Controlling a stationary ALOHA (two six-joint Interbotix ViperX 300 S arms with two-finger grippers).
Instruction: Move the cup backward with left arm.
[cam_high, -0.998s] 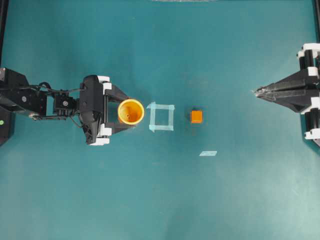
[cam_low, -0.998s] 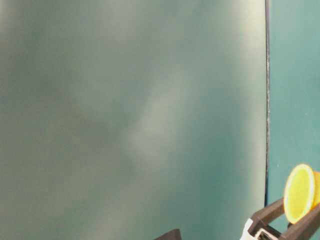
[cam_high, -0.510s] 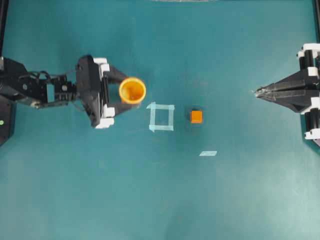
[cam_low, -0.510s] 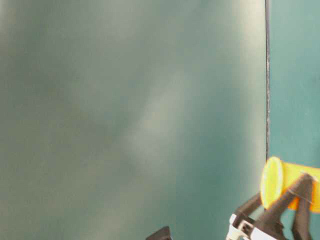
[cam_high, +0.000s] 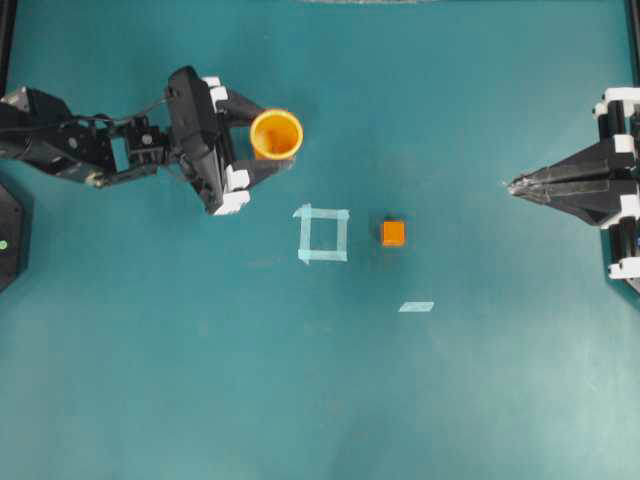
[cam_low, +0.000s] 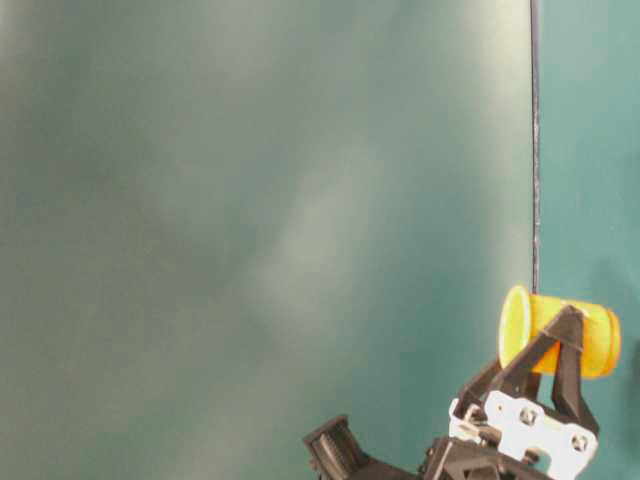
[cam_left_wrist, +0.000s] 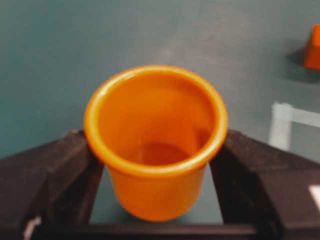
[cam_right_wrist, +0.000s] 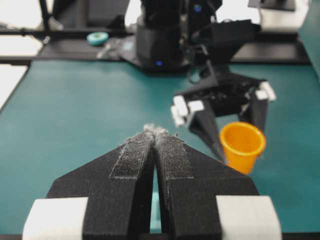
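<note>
Between left hand (cam_high: 268, 136) fingers — gripped cup (cam_high: 276, 134), upright, empty — right hand (cam_high: 512, 184) closed.

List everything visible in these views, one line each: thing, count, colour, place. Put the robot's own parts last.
cup: one, orange-yellow, upright, between the fingers of the left gripper, upper left of the overhead view.
cube: one, orange, on the table right of the tape square, apart from it.
tape square: one, pale blue outline, stuck on the table near the middle.
tape strip: one, pale blue, below and right of the cube.
table: one, teal surface under everything.
left gripper: one, black with white parts, reaching in from the left, shut on the cup.
right gripper: one, black with white parts, at the right edge, fingers together, holding nothing.
</note>
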